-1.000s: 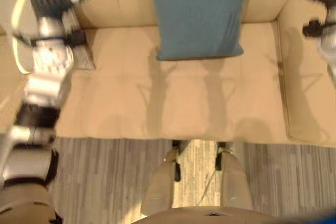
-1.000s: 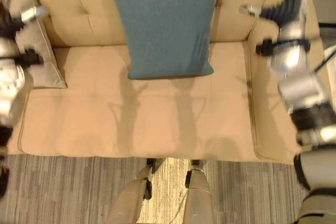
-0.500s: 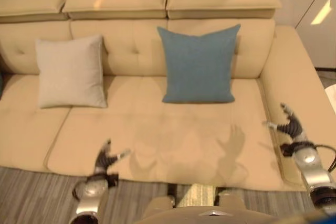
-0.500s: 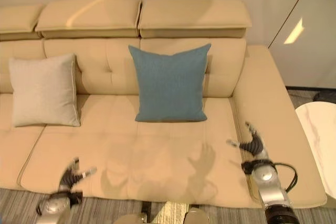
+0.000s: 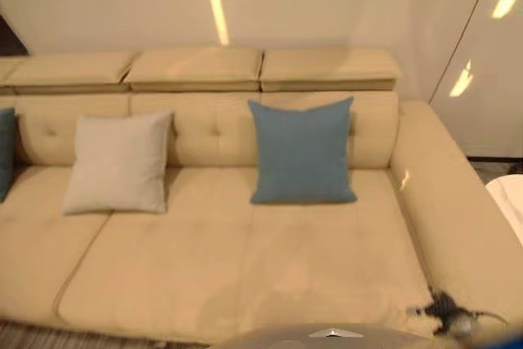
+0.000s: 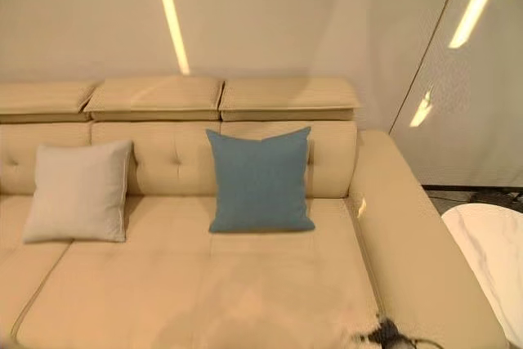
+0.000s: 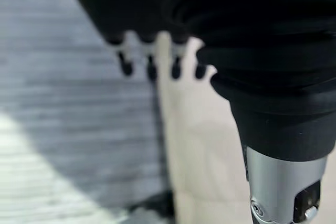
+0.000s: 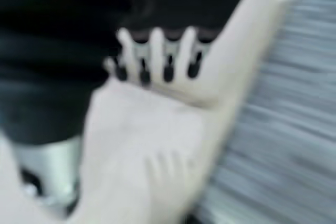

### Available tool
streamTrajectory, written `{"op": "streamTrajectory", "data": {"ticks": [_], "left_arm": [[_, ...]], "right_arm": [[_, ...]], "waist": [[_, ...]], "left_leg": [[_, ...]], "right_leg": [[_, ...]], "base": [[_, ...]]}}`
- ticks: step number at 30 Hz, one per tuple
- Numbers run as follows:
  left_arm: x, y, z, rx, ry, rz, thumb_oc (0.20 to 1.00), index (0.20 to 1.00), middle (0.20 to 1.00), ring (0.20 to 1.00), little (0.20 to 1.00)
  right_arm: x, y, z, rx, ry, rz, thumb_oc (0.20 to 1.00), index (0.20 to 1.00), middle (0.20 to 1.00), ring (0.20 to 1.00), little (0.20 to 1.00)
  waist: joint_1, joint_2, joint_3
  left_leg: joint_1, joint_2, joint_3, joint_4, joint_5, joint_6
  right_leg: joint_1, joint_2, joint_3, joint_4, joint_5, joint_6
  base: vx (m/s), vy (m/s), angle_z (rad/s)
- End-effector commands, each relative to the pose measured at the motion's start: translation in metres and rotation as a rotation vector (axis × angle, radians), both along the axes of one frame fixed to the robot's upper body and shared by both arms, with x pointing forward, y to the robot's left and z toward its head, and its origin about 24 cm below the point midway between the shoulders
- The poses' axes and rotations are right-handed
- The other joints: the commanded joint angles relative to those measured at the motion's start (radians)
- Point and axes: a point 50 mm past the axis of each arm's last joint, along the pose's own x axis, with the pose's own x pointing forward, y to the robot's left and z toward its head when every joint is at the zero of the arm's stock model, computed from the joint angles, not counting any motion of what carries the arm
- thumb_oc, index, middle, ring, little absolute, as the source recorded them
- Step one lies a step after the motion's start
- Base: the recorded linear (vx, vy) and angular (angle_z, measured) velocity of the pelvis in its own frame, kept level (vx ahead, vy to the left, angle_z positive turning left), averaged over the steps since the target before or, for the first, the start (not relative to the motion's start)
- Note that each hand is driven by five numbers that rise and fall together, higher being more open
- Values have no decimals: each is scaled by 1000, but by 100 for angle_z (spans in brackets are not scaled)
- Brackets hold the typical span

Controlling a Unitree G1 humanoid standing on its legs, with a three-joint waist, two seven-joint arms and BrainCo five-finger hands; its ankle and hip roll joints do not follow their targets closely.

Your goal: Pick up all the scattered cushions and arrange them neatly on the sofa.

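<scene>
Right hand (image 5: pixel 445 310) low over the sofa (image 5: pixel 245 267) front edge, fingers straight, empty; left hand (image 7: pixel 157 51) likewise empty

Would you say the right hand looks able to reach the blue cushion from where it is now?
Probably not without moving in. The right hand hangs low at the sofa's front right corner, fingers relaxed, while the blue cushion leans on the backrest across the bare seat. Nothing lies between them.

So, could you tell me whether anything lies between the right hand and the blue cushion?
Nothing visible does: bare sofa seat separates the right hand, low at the front corner, from the blue cushion against the backrest.
</scene>
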Motion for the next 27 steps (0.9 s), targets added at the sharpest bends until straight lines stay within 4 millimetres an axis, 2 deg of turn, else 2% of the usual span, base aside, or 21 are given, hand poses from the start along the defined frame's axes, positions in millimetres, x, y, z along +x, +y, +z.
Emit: {"op": "streamTrajectory", "data": {"ticks": [1,4,5,6,7,8,11,15,17,18,20,21,22,23,24,26,27], "left_arm": [[31,10,6,26,-86,-55,1000,1000,1000,1000,1000],[41,10,7,29,-113,-71,1000,1000,1000,1000,1000],[47,11,8,31,-129,-73,1000,1000,1000,1000,1000],[56,14,11,44,-153,-73,1000,1000,1000,1000,1000],[57,16,12,48,-156,-69,1000,1000,1000,1000,1000],[57,16,12,48,-156,-69,1000,1000,1000,1000,1000],[63,16,13,47,-168,-66,1000,1000,1000,1000,1000],[71,12,13,43,-196,-64,1000,1000,1000,1000,1000],[80,9,15,44,-214,-79,1000,1000,1000,1000,1000],[80,9,15,44,-214,-79,1000,1000,1000,1000,1000],[91,6,16,43,-245,-98,1000,1000,1000,1000,1000],[103,2,19,41,-276,-115,1000,1000,1000,1000,1000],[105,1,19,40,-278,-121,1000,1000,1000,1000,1000],[105,1,19,40,-279,-121,1000,1000,1000,1000,1000],[105,-2,18,36,-269,-131,1000,1000,1000,1000,1000],[103,-4,16,30,-260,-140,1000,1000,1000,1000,1000],[103,-4,16,30,-260,-140,1000,1000,1000,1000,1000]], "right_arm": [[32,7,3,-15,-57,61,1000,1000,1000,1000,1000],[27,10,0,-15,-27,63,1000,1000,1000,1000,1000],[30,11,1,-13,-38,52,1000,1000,1000,1000,1000],[33,12,1,-8,-52,34,1000,1000,1000,1000,1000],[33,13,0,-1,-50,28,1000,1000,1000,1000,1000],[33,13,0,-1,-50,28,1000,1000,1000,1000,1000],[28,21,-4,22,-38,14,1000,1000,1000,1000,1000],[39,31,-5,38,-68,31,1000,1000,1000,1000,1000],[44,34,-4,37,-89,49,1000,1000,1000,1000,1000],[44,34,-4,36,-89,49,1000,1000,1000,1000,1000],[48,33,-2,29,-110,58,1000,1000,1000,1000,1000],[52,31,0,21,-129,63,1000,1000,1000,1000,1000],[52,31,0,19,-126,64,1000,1000,1000,1000,1000],[53,31,0,19,-126,64,1000,1000,1000,1000,1000],[48,30,-1,19,-112,50,1000,1000,1000,1000,1000],[43,29,-3,17,-93,38,1000,1000,1000,1000,1000],[43,29,-2,17,-93,38,1000,1000,1000,1000,1000]], "waist": [[4,-64,66],[5,-66,95],[6,-64,109],[15,-52,137],[17,-47,140],[17,-47,136],[37,-54,118],[69,-90,102],[70,-87,114],[70,-86,114],[63,-79,135],[59,-82,163],[52,-91,171],[51,-89,169],[25,-110,163],[11,-122,154],[10,-122,152]], "left_leg": [[2,-17,34,43,-83,-22],[-23,-27,38,33,-65,-10],[-33,-26,36,35,-58,-5],[-59,-16,39,40,-35,10],[-66,-13,39,42,-30,13],[-71,-13,39,43,-29,14],[-120,-13,27,57,-5,21],[-209,23,26,94,53,-14],[-261,56,10,98,113,-49],[-262,56,9,98,113,-49],[-291,80,6,83,156,-77],[-310,88,-1,96,152,-81],[-304,83,-5,121,122,-69],[-307,84,-6,122,123,-69],[-284,87,16,200,48,-51],[-237,77,15,254,-34,-45],[-240,77,14,253,-32,-45]], "right_leg": [[66,-70,-46,-217,197,100],[2,-87,-48,-188,221,112],[-14,-85,-50,-154,210,109],[-24,-74,-54,-27,144,85],[-21,-65,-49,22,115,70],[-25,-65,-49,20,118,70],[41,-15,22,166,50,62],[140,43,29,-20,-25,28],[145,95,38,-86,-45,-2],[144,95,37,-87,-44,-2],[135,123,25,-115,-39,-17],[111,125,6,-117,-19,-27],[103,116,-5,-122,-4,-27],[100,118,-6,-123,-2,-28],[77,92,-30,-137,28,-27],[68,71,-36,-150,45,-28],[66,71,-38,-151,46,-28]], "base": [[-208,98,-8],[-267,80,-34],[-442,66,-30],[-391,66,-12],[-293,51,-7],[-135,14,-5],[-210,-82,-3],[-198,-237,-15],[-220,-224,-4],[-203,-175,25],[-305,-163,37],[-422,-139,48],[-333,-84,43],[-276,-34,39],[-228,0,30],[-178,22,55],[-67,93,49]]}}
